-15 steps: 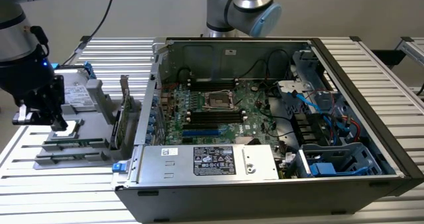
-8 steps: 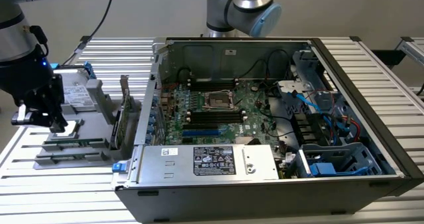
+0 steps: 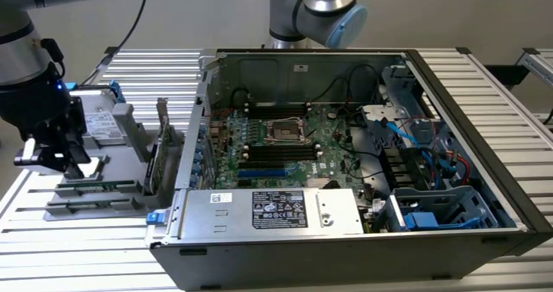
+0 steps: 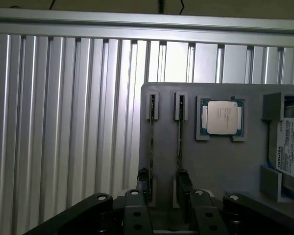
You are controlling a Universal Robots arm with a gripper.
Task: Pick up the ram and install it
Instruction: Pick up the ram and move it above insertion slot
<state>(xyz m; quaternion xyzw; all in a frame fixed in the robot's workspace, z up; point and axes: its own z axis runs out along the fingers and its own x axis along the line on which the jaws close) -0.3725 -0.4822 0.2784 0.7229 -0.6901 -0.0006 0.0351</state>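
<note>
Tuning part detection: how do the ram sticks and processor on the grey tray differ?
Shape: each ram stick is long and thin; the processor is square, silver-topped. Pose: the stick stands on edge in a slot; the processor lies flat in a recess. Both sit on the grey tray.

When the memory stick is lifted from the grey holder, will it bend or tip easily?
Probably stiff: the memory stick stands straight on its thin edge, held at its ends by the grey holder. It looks very thin, so likely light. Freed from those end clips, it would probably tip over.
</note>
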